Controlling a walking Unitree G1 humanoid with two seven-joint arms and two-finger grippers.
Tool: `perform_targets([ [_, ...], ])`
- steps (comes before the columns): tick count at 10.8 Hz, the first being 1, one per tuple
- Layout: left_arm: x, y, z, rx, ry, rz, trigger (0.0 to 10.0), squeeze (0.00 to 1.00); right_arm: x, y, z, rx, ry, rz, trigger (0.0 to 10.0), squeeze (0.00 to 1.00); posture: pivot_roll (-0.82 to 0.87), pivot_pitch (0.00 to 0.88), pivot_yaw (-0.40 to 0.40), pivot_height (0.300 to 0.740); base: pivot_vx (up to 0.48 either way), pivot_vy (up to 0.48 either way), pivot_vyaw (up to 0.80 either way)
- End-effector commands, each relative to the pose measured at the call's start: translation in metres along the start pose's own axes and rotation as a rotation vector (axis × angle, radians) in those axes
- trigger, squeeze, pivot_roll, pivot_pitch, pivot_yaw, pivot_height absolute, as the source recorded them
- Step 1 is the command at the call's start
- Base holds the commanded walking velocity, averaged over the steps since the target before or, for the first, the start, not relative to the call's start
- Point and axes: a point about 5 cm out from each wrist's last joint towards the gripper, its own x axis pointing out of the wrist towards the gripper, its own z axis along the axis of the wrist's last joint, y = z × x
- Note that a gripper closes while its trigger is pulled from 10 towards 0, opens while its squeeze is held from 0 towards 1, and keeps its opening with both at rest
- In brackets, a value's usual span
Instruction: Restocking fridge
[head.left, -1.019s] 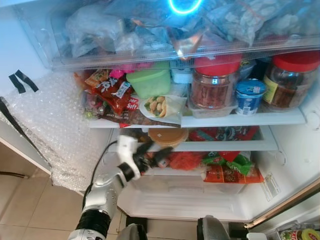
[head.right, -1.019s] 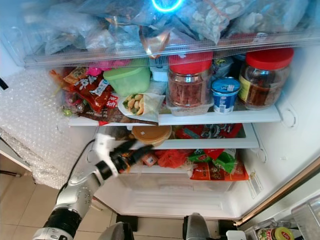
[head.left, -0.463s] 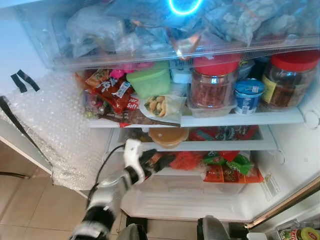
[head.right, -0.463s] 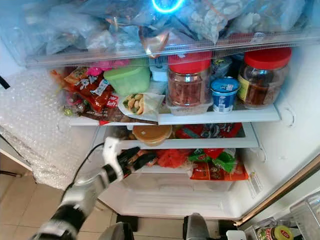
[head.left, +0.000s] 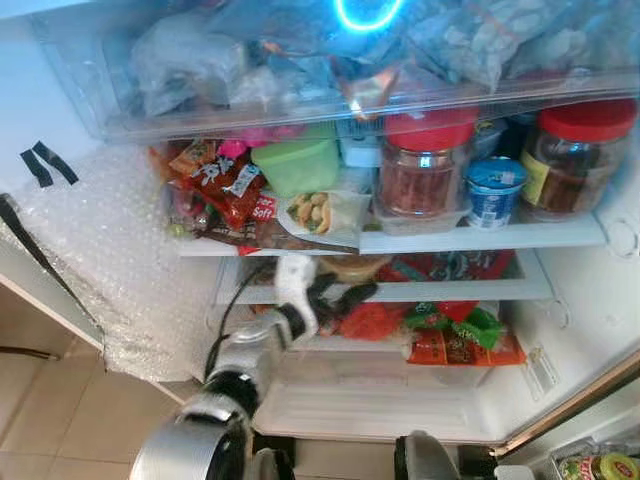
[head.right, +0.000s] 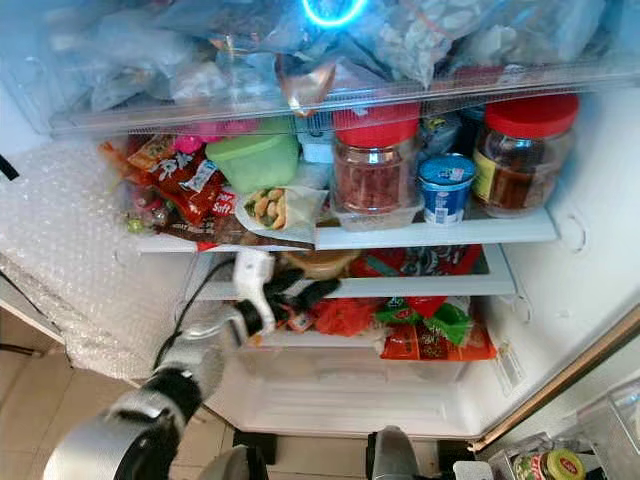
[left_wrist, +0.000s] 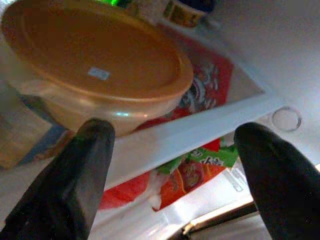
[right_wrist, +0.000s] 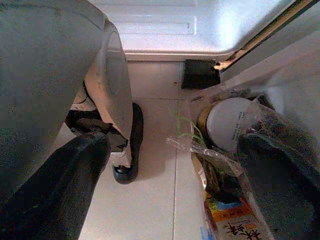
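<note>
Within 1 second our left gripper had moved level toward 1 o'clock, fingers apart and empty, nearly touching the orange-lidded bowl on the middle shelf. We judged a grasp imminent. The bowl's contents were hidden. Our right gripper hung spread-fingered over the floor.

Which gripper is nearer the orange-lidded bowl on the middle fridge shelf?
Left. The left gripper is raised into the fridge, jaws open, just in front of the orange-lidded bowl. The right gripper hangs low outside the fridge, open above the floor tiles beside a bag of groceries.
</note>
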Motion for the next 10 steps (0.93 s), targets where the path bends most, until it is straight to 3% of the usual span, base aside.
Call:
perform_targets([
  [1, 0.002, 0.004, 0.007, 0.027, -0.018, 0.043, 10.0, 0.0, -0.001, 0.004, -0.007, 0.011, 0.017, 0.008, 10.0, 0.0, -0.33, 0.058, 0.137, 0.646, 0.0, 0.0, 0.0],
  [3, 0.003, 0.002, 0.005, 0.042, -0.018, 0.045, 10.0, 0.0, -0.002, 0.003, -0.007, 0.01, 0.018, 0.007, 10.0, 0.0, -0.33, 0.059, 0.133, 0.646, 0.0, 0.0, 0.0],
  [4, -0.003, 0.005, 0.0, 0.111, -0.004, 0.038, 10.0, 0.0, -0.002, 0.003, -0.008, 0.01, 0.018, 0.007, 10.0, 0.0, -0.33, 0.06, 0.132, 0.646, 0.0, 0.0, 0.0],
  [6, -0.024, 0.019, -0.002, 0.209, -0.041, 0.06, 10.0, 0.0, -0.002, 0.004, -0.008, 0.007, 0.021, 0.014, 10.0, 0.0, -0.31, 0.062, 0.132, 0.646, 0.0, 0.0, 0.0],
  [8, -0.043, 0.025, -0.007, 0.271, -0.073, 0.065, 10.0, 0.0, -0.002, 0.004, -0.009, 0.006, 0.022, 0.017, 10.0, 0.0, -0.29, 0.065, 0.135, 0.646, 0.0, 0.0, 0.0],
  [10, -0.057, 0.025, -0.005, 0.321, -0.155, 0.171, 10.0, 0.0, -0.002, 0.005, -0.009, 0.01, 0.024, 0.018, 10.0, 0.0, -0.28, 0.06, 0.142, 0.646, 0.0, 0.0, 0.0],
])
